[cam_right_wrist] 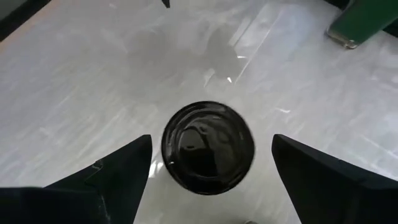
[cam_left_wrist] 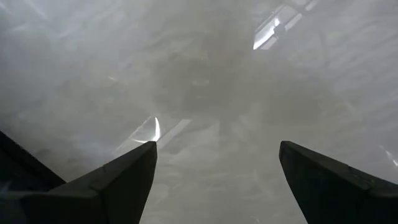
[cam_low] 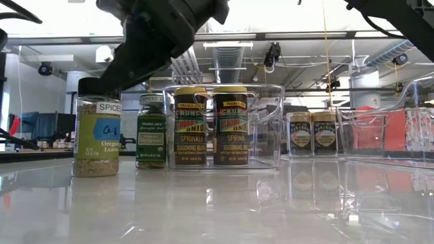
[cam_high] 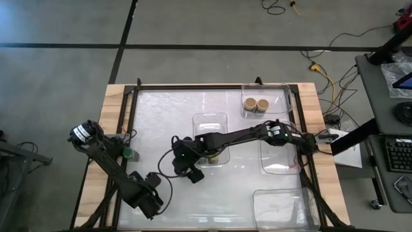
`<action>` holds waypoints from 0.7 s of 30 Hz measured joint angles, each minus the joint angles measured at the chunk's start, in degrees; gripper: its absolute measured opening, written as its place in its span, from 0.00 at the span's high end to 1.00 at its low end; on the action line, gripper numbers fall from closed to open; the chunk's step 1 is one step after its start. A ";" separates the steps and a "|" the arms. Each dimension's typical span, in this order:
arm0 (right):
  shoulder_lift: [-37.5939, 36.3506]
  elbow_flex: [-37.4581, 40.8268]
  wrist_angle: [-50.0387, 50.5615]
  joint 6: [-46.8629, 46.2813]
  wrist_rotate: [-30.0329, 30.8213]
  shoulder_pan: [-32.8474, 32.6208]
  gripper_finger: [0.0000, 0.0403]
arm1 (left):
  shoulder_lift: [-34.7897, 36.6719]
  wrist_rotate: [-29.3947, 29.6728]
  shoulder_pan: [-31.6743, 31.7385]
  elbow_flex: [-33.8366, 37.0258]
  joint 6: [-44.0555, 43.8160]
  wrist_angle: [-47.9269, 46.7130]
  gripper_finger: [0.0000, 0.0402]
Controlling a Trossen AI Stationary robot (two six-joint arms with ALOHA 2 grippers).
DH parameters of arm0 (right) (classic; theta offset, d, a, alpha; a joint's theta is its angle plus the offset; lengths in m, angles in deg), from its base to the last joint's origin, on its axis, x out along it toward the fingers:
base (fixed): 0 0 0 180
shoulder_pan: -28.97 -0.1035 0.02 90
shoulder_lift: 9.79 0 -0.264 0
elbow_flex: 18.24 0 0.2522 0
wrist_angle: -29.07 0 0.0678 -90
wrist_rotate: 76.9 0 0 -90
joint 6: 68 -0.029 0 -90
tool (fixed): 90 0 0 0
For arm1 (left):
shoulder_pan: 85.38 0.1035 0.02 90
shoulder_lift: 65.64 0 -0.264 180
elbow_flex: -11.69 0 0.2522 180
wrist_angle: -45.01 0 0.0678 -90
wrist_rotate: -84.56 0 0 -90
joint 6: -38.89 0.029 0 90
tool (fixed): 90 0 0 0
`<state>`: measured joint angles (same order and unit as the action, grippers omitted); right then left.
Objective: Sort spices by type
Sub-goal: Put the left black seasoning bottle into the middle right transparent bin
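Observation:
A black-lidded spice jar (cam_low: 96,129) stands upright on the table; in the right wrist view its lid (cam_right_wrist: 208,148) shows from above. My right gripper (cam_right_wrist: 211,140) (cam_high: 193,173) hovers over it, open, one finger on either side of the lid with a gap on both sides. A green-lidded jar (cam_low: 151,132) (cam_high: 129,153) stands alone on the table nearby. Two yellow-lidded jars (cam_low: 211,125) stand in the middle clear tray. Two tan-lidded jars (cam_high: 255,104) stand in the far tray. My left gripper (cam_left_wrist: 217,149) (cam_high: 149,201) is open over bare table near the near-left corner.
Several clear plastic trays sit on the table: the middle one (cam_high: 211,121), the far-right one (cam_high: 283,93), one at the right (cam_high: 280,169) and one at the near right (cam_high: 283,206). A black frame (cam_high: 193,86) borders the table. Bare tabletop lies in the far-left part.

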<state>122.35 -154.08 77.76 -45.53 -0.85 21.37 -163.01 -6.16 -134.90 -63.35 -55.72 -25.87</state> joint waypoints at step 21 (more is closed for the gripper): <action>0.33 0.31 -1.63 1.15 0.00 -0.13 0.30 | -0.04 2.15 -0.17 0.17 -0.61 0.74 0.20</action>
<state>122.68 -153.77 76.13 -44.38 -0.85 21.25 -163.05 -4.00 -135.07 -63.17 -56.33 -25.13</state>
